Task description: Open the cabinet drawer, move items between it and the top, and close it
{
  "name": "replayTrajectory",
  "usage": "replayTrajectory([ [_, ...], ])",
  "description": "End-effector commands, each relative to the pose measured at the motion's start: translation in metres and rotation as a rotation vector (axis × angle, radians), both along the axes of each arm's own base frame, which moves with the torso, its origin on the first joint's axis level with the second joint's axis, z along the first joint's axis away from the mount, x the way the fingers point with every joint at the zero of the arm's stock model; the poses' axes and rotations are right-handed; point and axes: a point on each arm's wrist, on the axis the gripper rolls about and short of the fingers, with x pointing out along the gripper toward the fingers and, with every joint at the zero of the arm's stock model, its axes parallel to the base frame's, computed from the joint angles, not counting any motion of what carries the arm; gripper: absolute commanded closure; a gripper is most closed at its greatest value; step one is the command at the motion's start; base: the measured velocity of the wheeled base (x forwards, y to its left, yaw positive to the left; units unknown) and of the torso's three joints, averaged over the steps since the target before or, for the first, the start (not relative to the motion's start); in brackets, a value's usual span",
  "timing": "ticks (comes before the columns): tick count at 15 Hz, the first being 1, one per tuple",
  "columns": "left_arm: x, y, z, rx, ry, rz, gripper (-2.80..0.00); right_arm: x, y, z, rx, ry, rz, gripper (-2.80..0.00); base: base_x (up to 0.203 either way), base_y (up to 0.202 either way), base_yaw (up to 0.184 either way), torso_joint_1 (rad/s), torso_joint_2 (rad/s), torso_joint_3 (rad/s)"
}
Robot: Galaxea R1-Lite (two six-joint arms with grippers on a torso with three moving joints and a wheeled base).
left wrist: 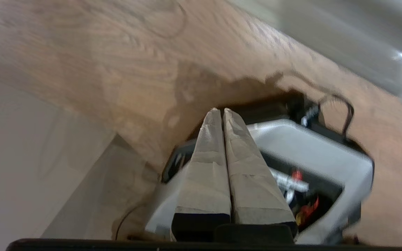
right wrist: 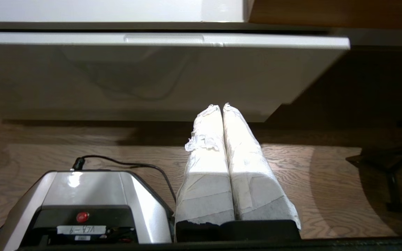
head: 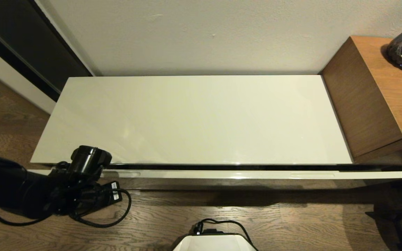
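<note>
Two tools were clenched on nothing — the left tool [left wrist: 221, 111] low before the drawer [head: 222, 174], the right tool [right wrist: 221, 106] facing its front — so closing seemed nearly done, calling for a last push beneath the bare top [head: 194, 118].

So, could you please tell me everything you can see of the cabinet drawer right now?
The cabinet drawer is a long, shallow, glossy pale grey-beige front running the cabinet's length, just under the top. Two slim oblong notches show in its upper edge, one toward each end. It stands only slightly out, a thin dark gap behind it; nothing of its inside shows. Neither gripper touches it.
</note>
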Motion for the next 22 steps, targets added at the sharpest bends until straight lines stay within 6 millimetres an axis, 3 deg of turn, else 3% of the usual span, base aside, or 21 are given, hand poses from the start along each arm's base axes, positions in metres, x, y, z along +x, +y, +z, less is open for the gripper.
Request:
replayTrajectory([
  [1,0.015,-0.003,-0.003,0.008,0.0,0.013,0.0,0.0,0.0,0.0,0.0,0.001,0.0,0.0,0.0,0.0,0.0,0.0,0.0,0.0],
  [4,0.014,-0.002,0.013,0.01,-0.016,0.028,0.0,0.0,0.0,0.0,0.0,0.001,0.0,0.0,0.0,0.0,0.0,0.0,0.0,0.0],
  [7,-0.021,0.005,0.059,-0.008,-0.085,0.019,0.0,0.0,0.0,0.0,0.0,0.001,0.0,0.0,0.0,0.0,0.0,0.0,0.0,0.0],
  [9,-0.059,0.013,0.093,-0.021,-0.13,0.013,0.0,0.0,0.0,0.0,-0.001,0.001,0.0,0.0,0.0,0.0,0.0,0.0,0.0,0.0],
  [11,-0.098,0.021,0.115,-0.033,-0.134,-0.004,0.0,0.0,0.0,0.0,-0.001,0.001,0.0,0.0,0.0,0.0,0.0,0.0,0.0,0.0],
  [14,-0.183,0.038,0.142,-0.055,-0.183,-0.038,0.0,0.0,0.0,0.0,0.0,0.001,0.0,0.0,0.0,0.0,0.0,0.0,0.0,0.0],
  [18,-0.279,0.061,0.131,-0.041,-0.166,-0.072,0.0,0.0,0.0,0.0,0.0,0.002,0.0,0.0,0.0,0.0,0.0,0.0,0.0,0.0],
  [20,-0.316,0.067,0.117,-0.008,-0.165,-0.074,0.0,0.0,0.0,0.0,0.0,0.001,0.0,0.0,0.0,0.0,0.0,0.0,0.0,0.0],
  [22,-0.349,0.061,0.099,0.041,-0.167,-0.053,0.0,0.0,0.0,0.0,0.0,0.001,0.0,0.0,0.0,0.0,0.0,0.0,0.0,0.0],
])
